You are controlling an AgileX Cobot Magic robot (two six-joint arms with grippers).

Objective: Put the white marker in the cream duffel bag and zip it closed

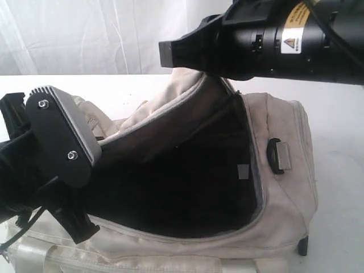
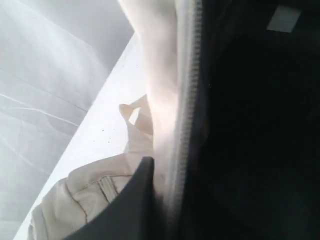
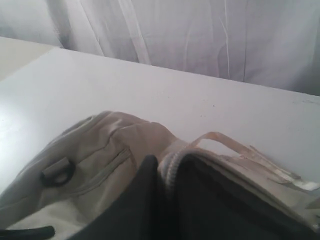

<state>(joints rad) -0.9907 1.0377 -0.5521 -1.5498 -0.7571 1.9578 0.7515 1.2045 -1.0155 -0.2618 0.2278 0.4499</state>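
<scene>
Left wrist view: my left gripper straddles the raised rim of the cream duffel bag. One dark finger presses on the cream outer face. Its partner is lost against the dark lining, and the jaws look closed on the rim. A grey zipper runs along that edge, and a small grey label sits deeper inside. Beyond the flap lies the white bench, then a pale curtain.

Right wrist view: my right gripper is clamped on the zipper edge of the same flap, holding it up, with one of its dark fingers plainly visible beside the zipper. Past it a pale webbing handle loops over the fabric, and a black strap ring sits on the bag's end.

Exterior view: the bag rests on the bench, its mouth held wide between my two grippers. The left one is low at the left side of the opening, the right one high at the peak of the flap. The white marker shows in no view, and the bag's inside is too dark to tell.
</scene>
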